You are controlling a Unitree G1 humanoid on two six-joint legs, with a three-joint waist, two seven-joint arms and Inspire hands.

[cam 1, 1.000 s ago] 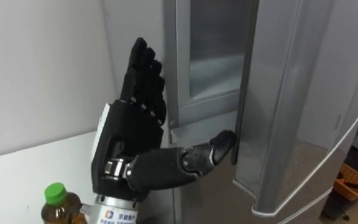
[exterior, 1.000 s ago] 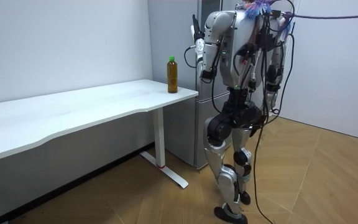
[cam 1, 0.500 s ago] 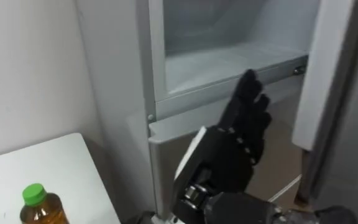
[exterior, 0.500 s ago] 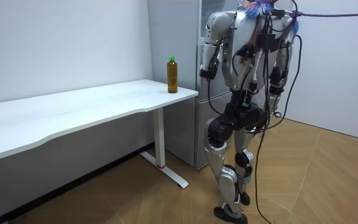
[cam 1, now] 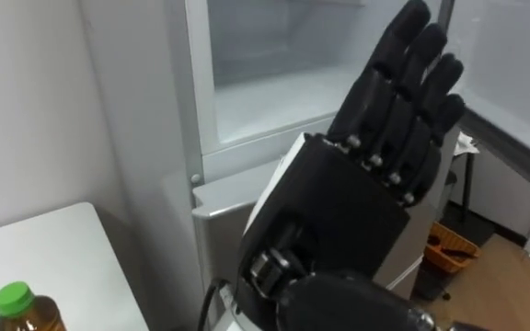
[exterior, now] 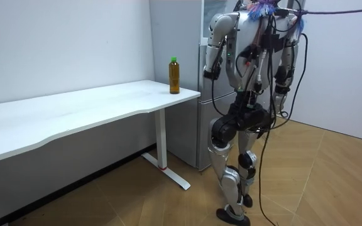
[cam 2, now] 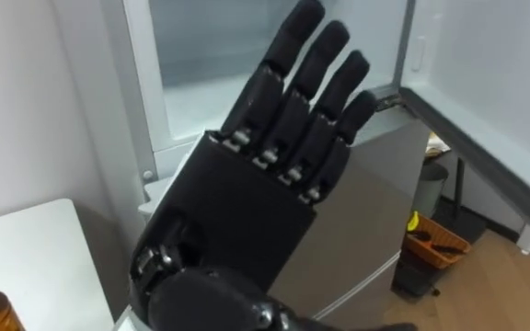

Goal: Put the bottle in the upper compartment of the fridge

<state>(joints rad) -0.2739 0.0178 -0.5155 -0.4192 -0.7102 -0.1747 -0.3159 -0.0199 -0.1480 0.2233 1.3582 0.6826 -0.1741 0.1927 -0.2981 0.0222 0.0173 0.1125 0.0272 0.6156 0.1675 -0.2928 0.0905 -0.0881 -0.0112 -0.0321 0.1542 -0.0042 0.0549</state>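
Swing the left hand (cam 1: 339, 221), raised flat with fingers straight and holding nothing, down to the bottle (cam 1: 15, 308) standing on the table (cam 1: 63, 248) corner beside the fridge (cam 1: 212, 230); close round its middle without tipping it. Upper compartment (cam 1: 247, 37) open, door (cam 2: 495, 83) swung wide, shelf (cam 1: 274, 92) apparently bare.

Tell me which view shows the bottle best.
The room view: the whole bottle stands upright on the white table, beside the fridge. The left eye view catches just its green cap and shoulder at the bottom edge; the right eye view, a sliver in the lower-left corner.
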